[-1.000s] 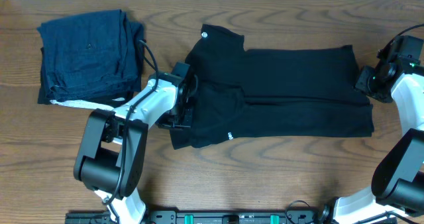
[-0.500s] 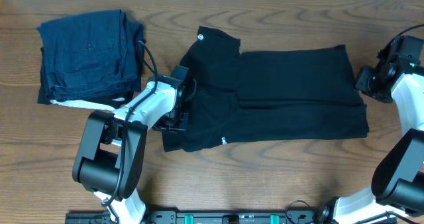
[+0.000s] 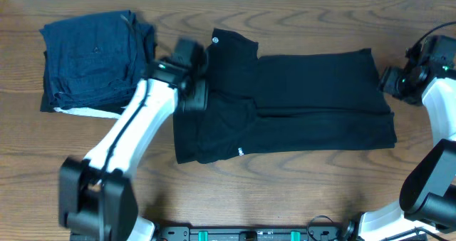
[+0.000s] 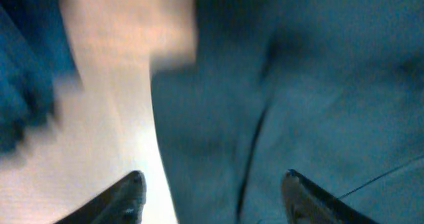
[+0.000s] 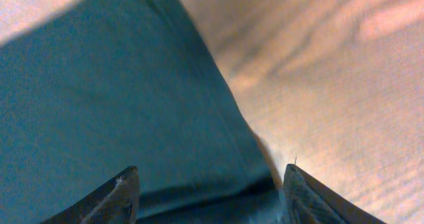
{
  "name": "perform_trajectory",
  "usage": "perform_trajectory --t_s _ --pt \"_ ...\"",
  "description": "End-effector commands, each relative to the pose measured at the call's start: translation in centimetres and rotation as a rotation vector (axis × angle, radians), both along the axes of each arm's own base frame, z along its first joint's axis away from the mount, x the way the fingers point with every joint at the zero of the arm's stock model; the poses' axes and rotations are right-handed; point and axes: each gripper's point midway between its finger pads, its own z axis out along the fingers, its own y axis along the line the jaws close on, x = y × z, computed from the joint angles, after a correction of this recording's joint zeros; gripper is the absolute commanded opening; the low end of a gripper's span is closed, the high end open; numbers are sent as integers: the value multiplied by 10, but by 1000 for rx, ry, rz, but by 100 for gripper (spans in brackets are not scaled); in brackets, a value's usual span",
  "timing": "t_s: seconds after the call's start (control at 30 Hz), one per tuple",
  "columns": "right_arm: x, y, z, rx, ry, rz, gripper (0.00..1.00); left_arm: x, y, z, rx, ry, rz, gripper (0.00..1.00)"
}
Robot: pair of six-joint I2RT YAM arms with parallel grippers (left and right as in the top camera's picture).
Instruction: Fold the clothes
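Wood-grain table (image 3: 299, 191) carries the black T-shirt (image 3: 313, 105) at centre, soft, thin and limp, likely best pinched at its corners; left jaws at nine o'clock and right jaws at three o'clock are spread, empty.

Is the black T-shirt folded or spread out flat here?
Partly folded. The black T-shirt lies broad on the table, only its near side folded in, layered edges running along its length; no crosswise fold yet.
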Motion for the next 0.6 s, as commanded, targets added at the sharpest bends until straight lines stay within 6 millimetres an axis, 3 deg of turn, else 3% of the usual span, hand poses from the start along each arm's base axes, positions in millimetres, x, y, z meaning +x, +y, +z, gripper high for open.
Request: perform_trajectory --t_s 0.0,0.1,0.2,0.4,0.57 --pt "22 -1 32 -9 -99 83 68 35 -21 53 -87 -168 -117 76" --pt "30 -4 45 -26 -132 91 69 61 -31 74 -156 -229 -141 77" --pt "39 -4 56 -40 -163 102 68 86 -36 73 -215 -224 -163 77" --pt "63 6 63 -66 -233 142 69 145 -45 39 -234 -218 -231 77" --pt "91 11 42 -87 -263 182 69 191 -56 0 -215 -258 -275 77"
